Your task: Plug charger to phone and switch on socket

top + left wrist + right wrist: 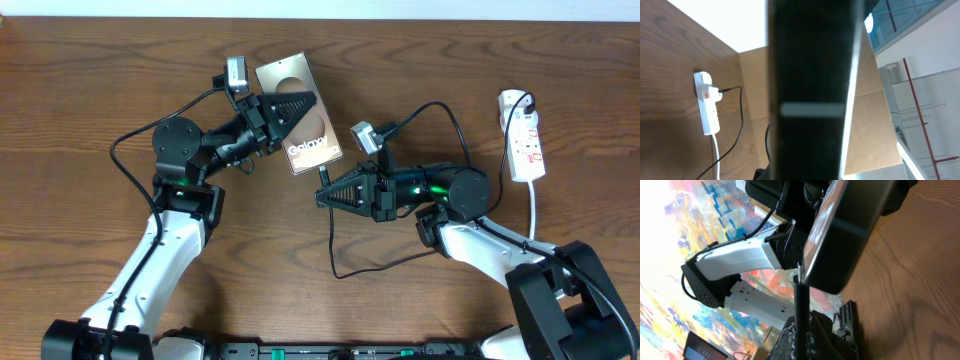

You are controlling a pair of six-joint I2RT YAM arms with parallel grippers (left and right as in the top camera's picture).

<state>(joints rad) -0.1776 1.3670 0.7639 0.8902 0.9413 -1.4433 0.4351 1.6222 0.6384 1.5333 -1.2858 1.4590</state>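
Left gripper (305,103) is mine and clamped shut on the flat rectangular phone with a brownish screen and white "Galaxy" text (308,145). The phone sits left of centre, toward the far side of the brown wooden table (100,70). In the right wrist view it looks raised and tilted off the wood. Its near short edge faces my other arm.

My right gripper (325,193) is closed tight on the thin black charger cable (333,245), right behind its small plug tip (800,300). It sits just near-right of the phone's near edge. The tip points up at that edge and reaches it in the right wrist view. It is not seated in the port; I cannot tell whether it is touching the rim. Slack cable loops back toward me across the table.

The narrow white plastic power strip with red markings (525,145) lies at the far right, well apart from both grippers. A black plug appears to sit in its far end. The switch is too small to read, so I cannot tell if it is on.

Progress, as I judge it: both parts are picked up but not yet lined up, and the insertion is at or near contact. What is left is to line up the tip with the port, push it home, confirm it holds, release, then take one arm right to press the strip's switch. The main risk I see is the tip skating off the edge if the phone's tilt is off.
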